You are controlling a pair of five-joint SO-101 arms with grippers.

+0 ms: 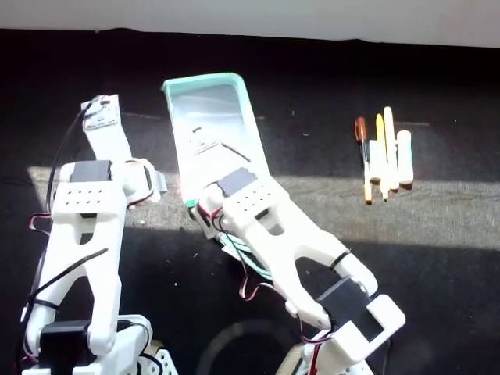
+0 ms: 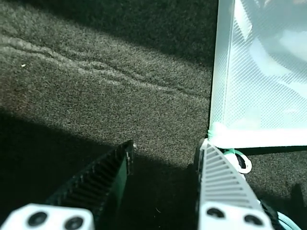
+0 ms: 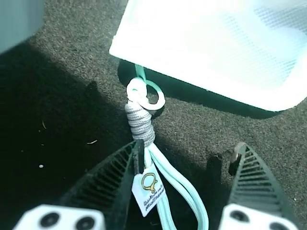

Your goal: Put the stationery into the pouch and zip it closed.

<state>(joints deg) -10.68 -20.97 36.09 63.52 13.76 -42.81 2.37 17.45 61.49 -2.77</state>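
Observation:
A translucent pouch [image 1: 209, 125] with a mint-green edge lies flat at the table's middle. Its near corner [image 2: 259, 72] sits just beyond my left gripper [image 2: 165, 147], which is open and holds nothing. A mint cord with a grey wrapped section [image 3: 140, 122] and a small tag [image 3: 149, 189] trails from the pouch [image 3: 216, 43]. My right gripper [image 3: 188, 148] stands open over that cord, one finger [image 3: 115, 177] beside the tag. Several pens and markers [image 1: 383, 156] lie in a row at the right, far from both grippers.
Dark felt [image 1: 437, 273] covers the table, crossed by a bright sunlit band. The left arm [image 1: 86, 234] and the right arm [image 1: 297, 250] stretch from the near edge towards the pouch. A pale wall runs along the far edge.

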